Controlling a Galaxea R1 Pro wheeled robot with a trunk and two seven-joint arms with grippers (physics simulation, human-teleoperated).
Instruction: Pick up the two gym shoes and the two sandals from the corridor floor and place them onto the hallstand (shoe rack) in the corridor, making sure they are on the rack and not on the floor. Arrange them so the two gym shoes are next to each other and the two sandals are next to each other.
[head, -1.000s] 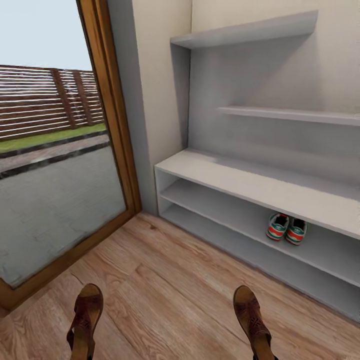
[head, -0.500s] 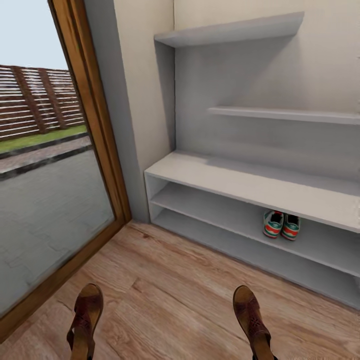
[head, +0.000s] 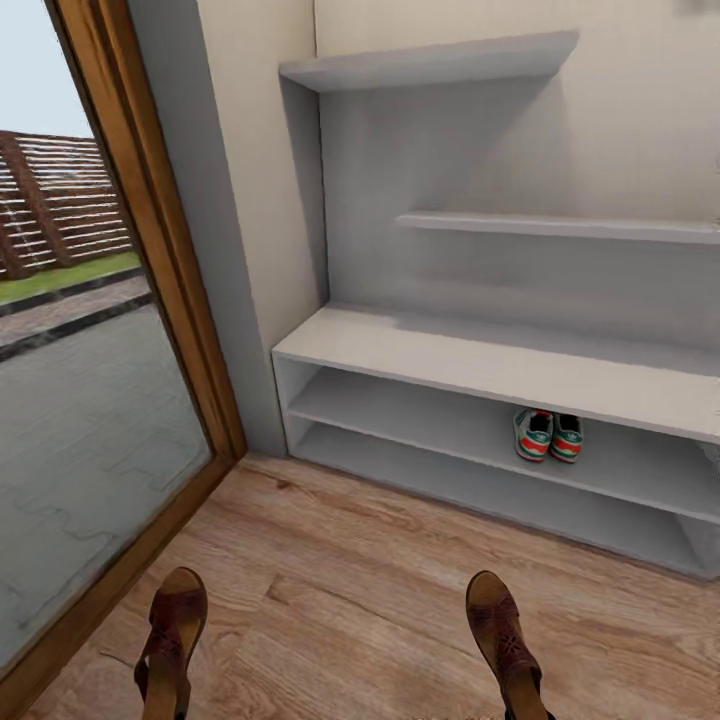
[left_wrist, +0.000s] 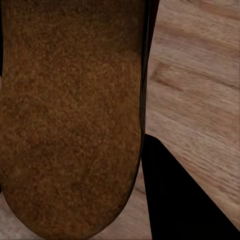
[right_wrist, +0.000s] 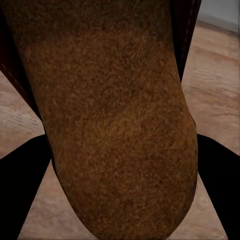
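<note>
Wood-plank corridor floor (head: 380, 590) fills the lower frame; hallstand (head: 480, 365) at center-right, glass door w/ wood frame (head: 150, 250) at left. Gym shoes (head: 549, 436) sit side by side on its upper low shelf. Left sandal (head: 172, 640) and right sandal (head: 505, 640) poke up at bottom edge. Wrist cams add the sandals' soles close up (left_wrist: 70, 115) (right_wrist: 115, 120), over floor. My claws are both clamped, each on a sandal.
</note>
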